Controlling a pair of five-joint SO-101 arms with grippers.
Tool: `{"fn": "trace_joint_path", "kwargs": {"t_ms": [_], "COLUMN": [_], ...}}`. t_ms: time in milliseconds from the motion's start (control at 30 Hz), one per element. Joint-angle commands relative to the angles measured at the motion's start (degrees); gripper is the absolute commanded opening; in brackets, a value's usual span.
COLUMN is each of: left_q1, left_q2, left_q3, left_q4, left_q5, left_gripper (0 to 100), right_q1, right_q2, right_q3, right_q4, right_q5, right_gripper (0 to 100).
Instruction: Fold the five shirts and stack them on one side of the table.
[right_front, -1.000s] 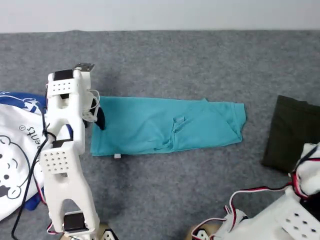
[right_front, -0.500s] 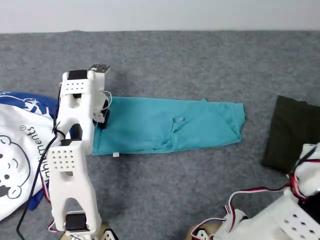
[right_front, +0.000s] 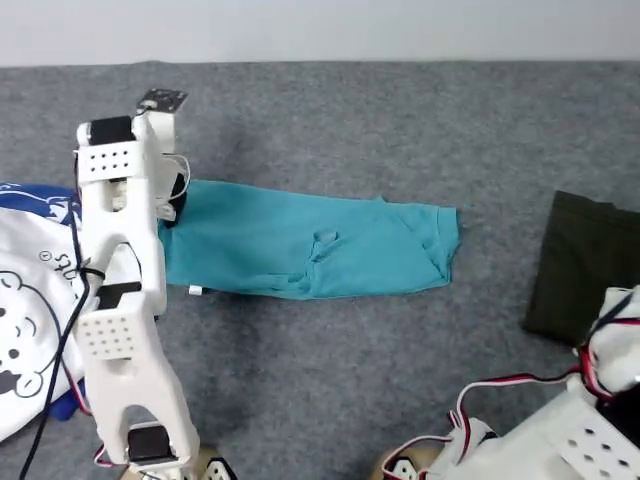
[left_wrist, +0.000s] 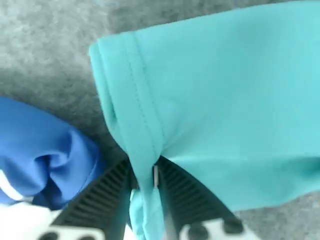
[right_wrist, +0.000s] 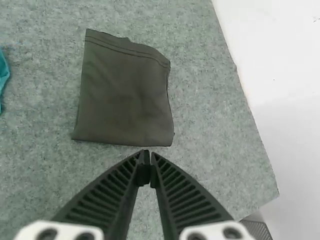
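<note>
The left gripper (left_wrist: 144, 171) has both black ribbed fingers (left_wrist: 102, 192) closed on the stitched hem of the teal shirt (left_wrist: 225, 100). The cloth is pinched between them and bunched into a ridge at the grip. Two stitch lines run along the hem. The shirt rests on the grey felt surface (left_wrist: 45, 45). A crumpled blue garment (left_wrist: 45, 160) lies just beside the gripped hem, and white fabric (left_wrist: 12, 220) adjoins it. Contact between blue and teal cannot be confirmed.

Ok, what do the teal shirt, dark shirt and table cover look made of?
Teal shirt: thin matte knit, likely cotton jersey; double-stitched hem, soft creases where the left gripper pinches it. Dark shirt: similar matte knit, hem stitching visible, folded flat. Table cover: grey felt or short carpet, judging by its fuzzy, flecked surface.
</note>
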Motion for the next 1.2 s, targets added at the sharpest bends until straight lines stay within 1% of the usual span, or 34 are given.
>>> {"fn": "trace_joint_path", "kwargs": {"t_ms": [0,100,267,467,667,733,867,1167], "left_q1": [2.3,6.2,15.1,27.0,36.0,38.3,41.6,46.0], "left_q2": [-6.2,-8.7,-11.2,-13.6,-13.8,-13.8,-12.6,-4.3], "left_q3": [0.7,1.5,1.5,1.4,1.0,0.7,-3.7,-21.8], "left_q4": [1.8,1.8,1.8,1.8,1.8,1.7,1.5,1.7], "left_q5": [-2.3,-2.3,-1.8,2.5,6.9,8.0,10.1,12.7], "left_gripper": [0,0,0,0,0,0,0,0], "right_q1": [-1.9,-2.9,-3.6,-3.4,-3.3,-3.2,-3.2,-3.2], "right_q2": [-0.4,-0.4,-0.4,-0.7,-0.8,-0.8,-0.8,-0.8], "right_q3": [-0.1,-0.1,-0.1,0.0,0.0,0.0,0.0,0.0], "right_q4": [1.9,1.9,2.0,2.0,2.2,2.2,2.2,2.2], "right_q5": [0.6,0.6,0.5,0.5,0.5,0.5,0.5,0.5], "right_gripper": [1.3,1.3,1.2,1.1,1.1,1.1,1.0,1.0]}}
